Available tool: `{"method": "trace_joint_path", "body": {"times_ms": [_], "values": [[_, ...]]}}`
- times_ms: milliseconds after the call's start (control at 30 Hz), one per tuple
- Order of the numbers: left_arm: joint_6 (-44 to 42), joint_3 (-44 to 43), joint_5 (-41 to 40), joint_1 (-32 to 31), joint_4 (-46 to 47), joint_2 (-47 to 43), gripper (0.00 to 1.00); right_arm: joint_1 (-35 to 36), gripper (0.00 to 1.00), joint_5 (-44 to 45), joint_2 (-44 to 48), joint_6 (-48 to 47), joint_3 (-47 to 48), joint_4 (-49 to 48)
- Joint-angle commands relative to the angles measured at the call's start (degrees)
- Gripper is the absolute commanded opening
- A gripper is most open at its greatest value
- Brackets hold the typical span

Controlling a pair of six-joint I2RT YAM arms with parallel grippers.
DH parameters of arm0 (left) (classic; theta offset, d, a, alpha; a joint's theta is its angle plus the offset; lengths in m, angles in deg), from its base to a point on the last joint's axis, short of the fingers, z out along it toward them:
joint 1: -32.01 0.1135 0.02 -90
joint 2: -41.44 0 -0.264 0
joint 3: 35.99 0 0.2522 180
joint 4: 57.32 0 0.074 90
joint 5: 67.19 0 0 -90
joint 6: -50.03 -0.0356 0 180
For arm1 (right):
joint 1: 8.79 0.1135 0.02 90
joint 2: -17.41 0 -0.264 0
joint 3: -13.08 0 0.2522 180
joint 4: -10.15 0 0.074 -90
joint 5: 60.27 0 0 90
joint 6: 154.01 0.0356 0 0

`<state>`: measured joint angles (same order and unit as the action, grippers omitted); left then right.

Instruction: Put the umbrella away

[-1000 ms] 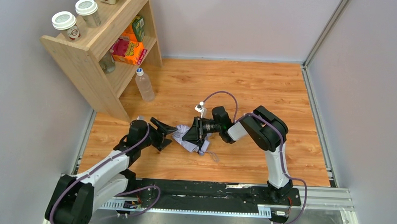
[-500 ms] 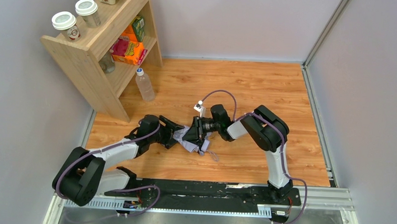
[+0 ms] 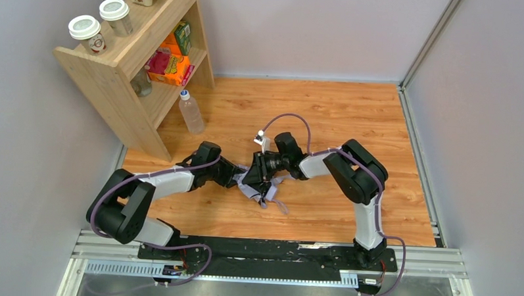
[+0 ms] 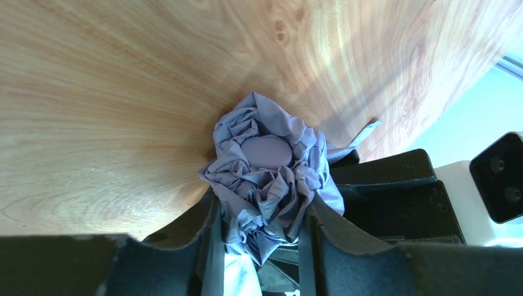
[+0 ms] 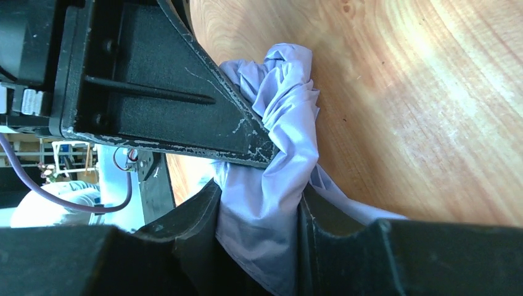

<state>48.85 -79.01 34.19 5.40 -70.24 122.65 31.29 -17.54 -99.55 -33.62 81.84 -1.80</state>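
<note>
umbrella (image 3: 256,189) crumpled on table (image 3: 339,111); left hand (image 4: 262,216) and right hand (image 5: 259,213) low, facing each other, both clamped on fabric

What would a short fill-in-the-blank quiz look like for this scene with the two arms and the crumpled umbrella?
1. The umbrella lies on a tabletop made of ____.
2. The left gripper and the right gripper clamp its fabric from ____ sides.
3. A clear plastic ____ stands upright on the table beside the shelf.
4. On the shelf's top board stand two lidded ____.

Missing words: wood; opposite; bottle; cups.
</note>
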Motion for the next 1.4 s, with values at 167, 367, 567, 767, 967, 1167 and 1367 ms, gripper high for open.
{"method": "trace_joint_path", "body": {"times_ms": [167,367,567,767,967,1167,1367], "values": [[-6.73,2.89,-6.72,-1.43,-9.62,5.62,0.00,3.78,0.00,3.84,-2.04,-9.03,-0.34,15.07],[-7.43,2.89,-7.16,-1.69,-11.48,5.72,0.00,3.69,0.41,10.34,3.40,-11.05,4.13,28.05],[-7.69,2.36,-7.16,-1.95,-12.26,5.36,0.00,4.13,0.98,22.72,12.89,-16.23,10.99,42.92],[-7.96,1.48,-7.07,-1.95,-12.62,5.45,0.00,6.32,1.00,29.41,22.82,-23.35,11.71,48.21],[-8.13,0.87,-6.63,-1.95,-13.58,5.01,0.00,19.05,1.00,49.31,26.62,-28.10,5.73,43.38],[-7.78,0.52,-6.46,-1.95,-14.20,4.92,0.00,28.57,1.00,78.08,18.28,-28.82,7.75,41.63],[-7.87,0.43,-6.37,-1.95,-14.99,3.78,0.00,27.43,1.00,85.14,11.42,-28.90,9.06,40.56]]}}
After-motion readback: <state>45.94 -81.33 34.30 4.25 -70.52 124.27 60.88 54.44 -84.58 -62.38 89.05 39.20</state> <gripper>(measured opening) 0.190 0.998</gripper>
